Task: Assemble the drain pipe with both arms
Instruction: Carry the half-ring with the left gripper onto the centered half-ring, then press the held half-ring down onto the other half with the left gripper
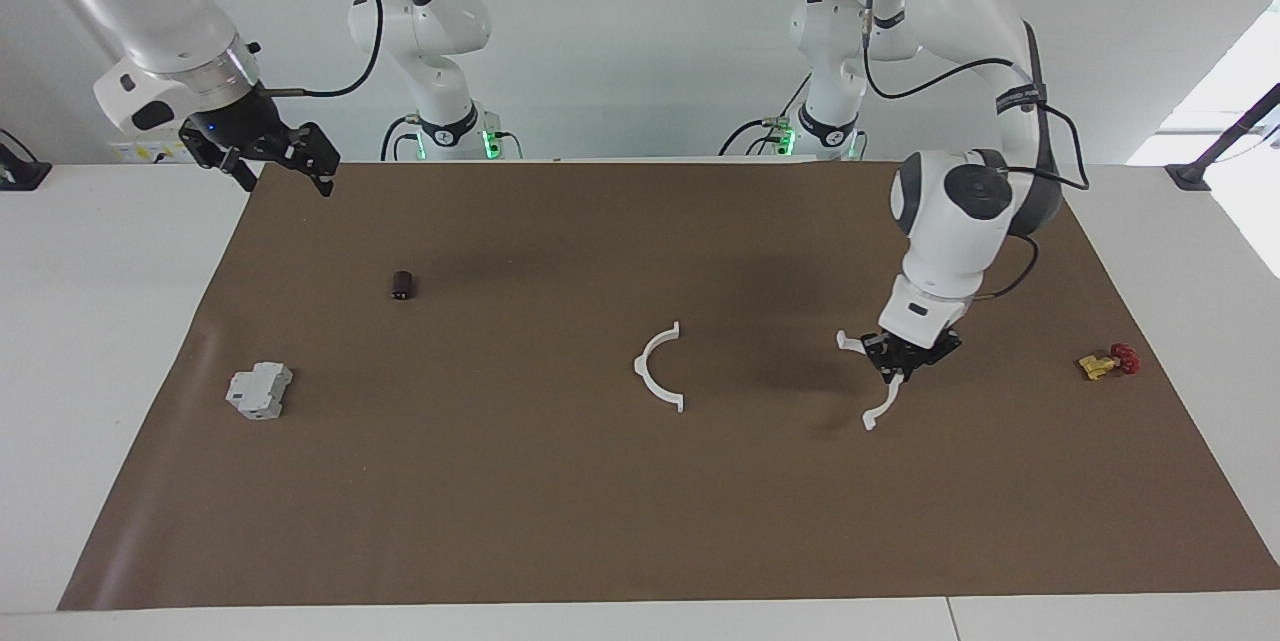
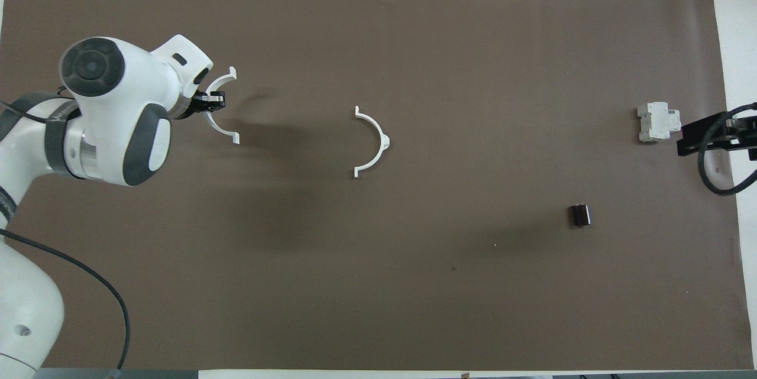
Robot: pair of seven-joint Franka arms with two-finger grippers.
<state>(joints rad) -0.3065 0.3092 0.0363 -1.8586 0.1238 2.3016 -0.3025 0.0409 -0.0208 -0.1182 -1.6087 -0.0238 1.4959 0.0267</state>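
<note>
Left gripper (image 1: 897,368) is down low at the right of the facing view, its fingers clamped on the middle of 1 white half-ring arc (image 1: 878,403); that arc curves out of the grip with 1 tabbed end up near the wrist and the other lower down by the brown mat (image 1: 640,521). Whether that lower tab touches the mat I cannot tell. In the overhead view the same grip (image 2: 212,102) shows at upper left, with the held arc (image 2: 222,128) poking out past the big white wrist, opening toward the frame's right. The 2nd half-ring arc (image 1: 661,367) lies flat on the mat at centre frame in the facing view, well apart from the held one; overhead it sits just left of centre (image 2: 372,142), with a small tab at mid-curve and 1 at each end. Right gripper (image 1: 283,161) hangs in the air at upper left of the facing view, over the mat's corner, fingers apart and holding nothing; overhead only its dark body (image 2: 709,133) shows at the right edge, this arm waiting. Just beside it there sits a light-grey boxy block (image 2: 656,123), seen lower left in the facing view (image 1: 259,391). A small dark cylinder (image 1: 402,284) rests on the mat at left of centre. A small yellow-and-red part (image 1: 1108,361) lies at the right edge of the mat.
</note>
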